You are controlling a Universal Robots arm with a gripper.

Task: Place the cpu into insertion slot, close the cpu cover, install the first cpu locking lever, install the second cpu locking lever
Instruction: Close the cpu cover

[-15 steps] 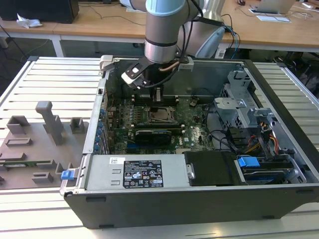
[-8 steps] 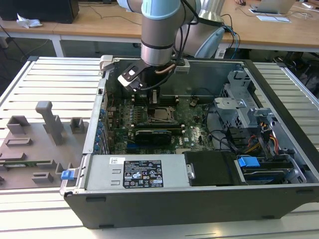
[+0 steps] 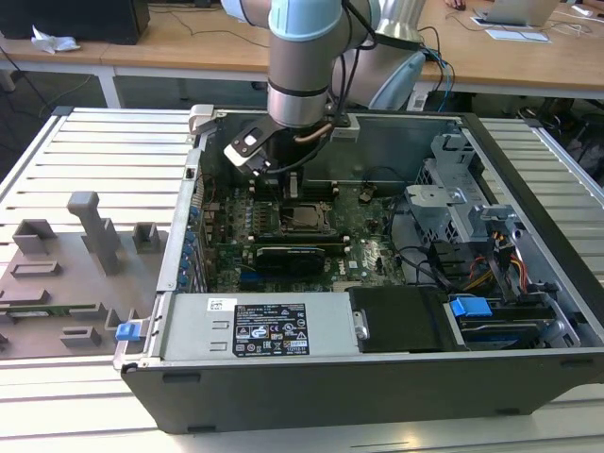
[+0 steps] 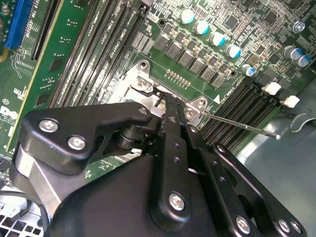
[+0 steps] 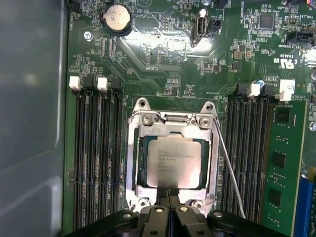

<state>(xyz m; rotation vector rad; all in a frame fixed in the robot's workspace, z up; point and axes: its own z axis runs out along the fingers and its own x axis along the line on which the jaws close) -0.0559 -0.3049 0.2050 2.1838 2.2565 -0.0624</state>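
Slatted table [image 3: 94,142] is carrying open case [image 3: 377,387]. Gripper [image 5: 168,193], tips pressed together, is resting at cover [image 5: 132,163] edge; cpu [image 5: 174,162] is sitting framed by it, just ahead. Lever [image 5: 231,173] is standing unlatched alongside: a slip risks springing cover.

Gripper [image 4: 166,106] close above green motherboard [image 4: 256,42]
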